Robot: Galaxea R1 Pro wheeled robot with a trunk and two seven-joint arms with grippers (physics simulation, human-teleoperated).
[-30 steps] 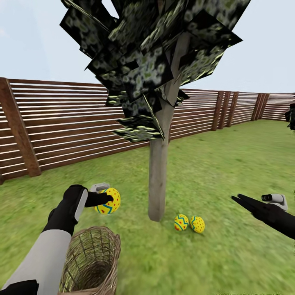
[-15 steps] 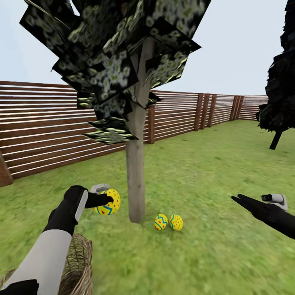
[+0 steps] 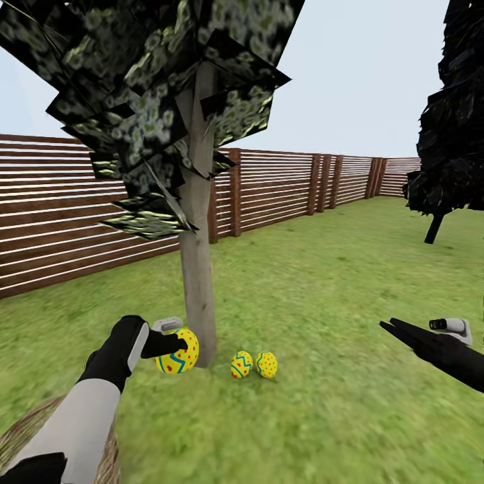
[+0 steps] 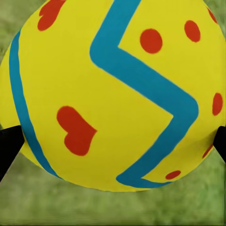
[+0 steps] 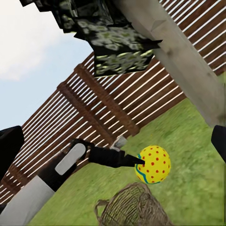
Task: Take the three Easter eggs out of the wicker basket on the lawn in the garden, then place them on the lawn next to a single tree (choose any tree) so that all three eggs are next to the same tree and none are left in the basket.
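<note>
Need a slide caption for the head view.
Left hand holds the third egg beside the tree, two eggs already grounded.

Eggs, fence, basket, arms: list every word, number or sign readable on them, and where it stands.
None: no view carries readable text.
The egg in the left end effector bears only red dots, red hearts and a blue zigzag.
The two eggs on the lawn show patterns only.
The fence, the wicker basket and the right end effector are unmarked.
</note>
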